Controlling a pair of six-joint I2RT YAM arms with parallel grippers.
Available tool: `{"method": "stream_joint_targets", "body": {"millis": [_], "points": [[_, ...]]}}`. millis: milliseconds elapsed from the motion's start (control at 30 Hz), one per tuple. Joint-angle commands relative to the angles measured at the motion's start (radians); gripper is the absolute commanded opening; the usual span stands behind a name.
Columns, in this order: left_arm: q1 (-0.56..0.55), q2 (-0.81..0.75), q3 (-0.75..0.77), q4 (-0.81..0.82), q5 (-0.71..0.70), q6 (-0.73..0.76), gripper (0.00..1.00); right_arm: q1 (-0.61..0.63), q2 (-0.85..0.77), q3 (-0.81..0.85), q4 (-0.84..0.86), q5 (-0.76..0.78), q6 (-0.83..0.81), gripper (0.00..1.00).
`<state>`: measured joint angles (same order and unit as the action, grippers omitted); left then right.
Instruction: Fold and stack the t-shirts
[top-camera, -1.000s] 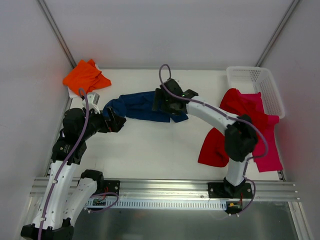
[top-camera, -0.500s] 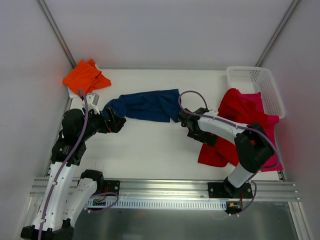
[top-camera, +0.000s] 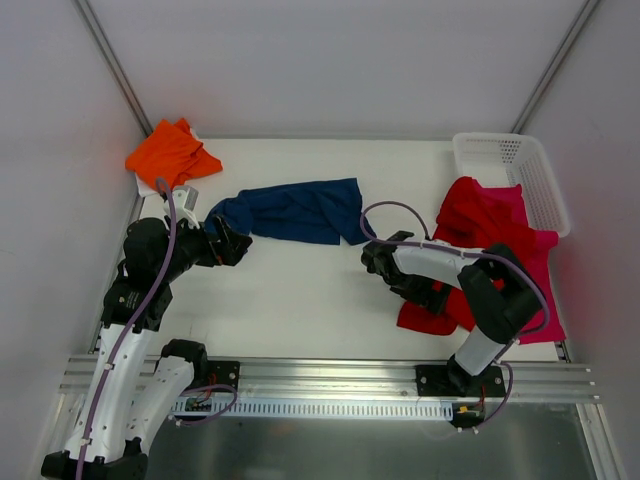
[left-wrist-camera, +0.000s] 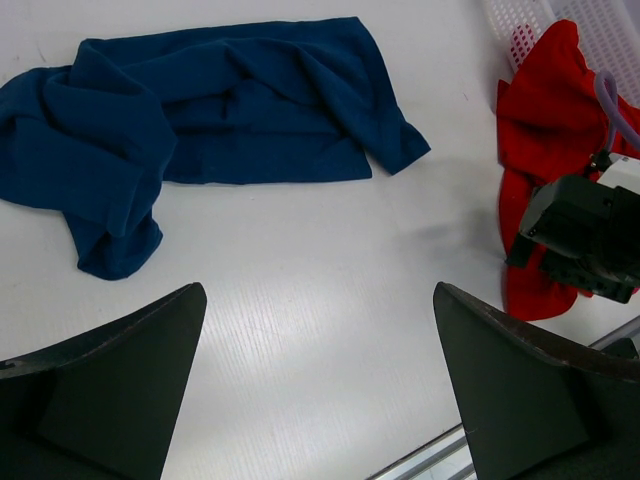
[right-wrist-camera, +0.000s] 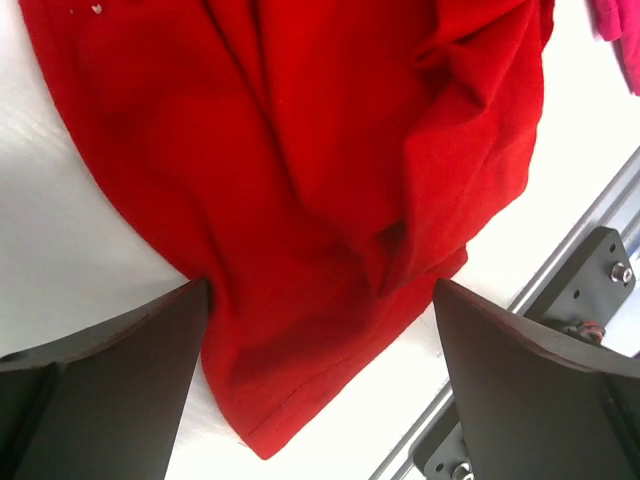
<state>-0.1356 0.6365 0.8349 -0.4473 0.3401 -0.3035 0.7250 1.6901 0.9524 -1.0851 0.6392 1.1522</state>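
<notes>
Here, the left gripper (left-wrist-camera: 320, 290) hung high over the white table (top-camera: 300, 300) with its jaws spread wide and nothing between them. The navy blue t-shirt (top-camera: 290, 210) lay just beyond it, rumpled into a long band across the far left-centre of the table, its left end bunched and clear of the fingers. Its print could not be seen. The right gripper (right-wrist-camera: 320, 300) likewise stood fully parted and empty, poised above the near hem of the red t-shirt (top-camera: 485, 215), with no finger pressing the cloth. This red shirt was spread down the right side of the table, its far edge against the white mesh basket (top-camera: 540, 185) in the far right corner. The magenta-pink t-shirt (top-camera: 540, 300) lay beside it at the right edge, partly overlapped by it. The orange t-shirt (top-camera: 170, 153) sat crumpled in the far left corner, well apart from both grippers.
</notes>
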Motion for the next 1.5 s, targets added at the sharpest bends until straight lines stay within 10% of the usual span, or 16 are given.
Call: {"method": "stream_joint_targets", "body": {"millis": [0, 100, 233, 333, 700, 1133, 1467], "points": [[0.008, -0.008, -0.007, 0.025, 0.028, -0.006, 0.99, 0.024, -0.033, -0.072, 0.071, -0.064, 0.011, 0.99], [0.008, -0.008, -0.007, 0.025, 0.027, -0.006, 0.99, 0.033, -0.090, -0.118, 0.151, -0.062, -0.018, 0.94], [0.002, -0.009, -0.008, 0.025, 0.022, -0.005, 0.99, 0.028, -0.161, -0.176, 0.209, -0.059, -0.045, 0.23], [-0.012, -0.015, -0.008, 0.024, 0.011, 0.000, 0.99, 0.017, -0.193, -0.202, 0.214, -0.064, -0.046, 0.00], [-0.024, -0.023, -0.008, 0.024, -0.006, 0.006, 0.99, 0.024, -0.369, -0.199, 0.109, 0.019, -0.034, 0.00], [-0.024, 0.002, -0.010, 0.024, 0.008, 0.007, 0.99, -0.110, -0.580, 0.500, -0.079, 0.511, -0.276, 0.00], [-0.025, 0.011, -0.013, 0.024, 0.004, 0.009, 0.99, -0.504, -0.347, 0.569, 0.524, 0.501, -0.678, 0.00]]}}
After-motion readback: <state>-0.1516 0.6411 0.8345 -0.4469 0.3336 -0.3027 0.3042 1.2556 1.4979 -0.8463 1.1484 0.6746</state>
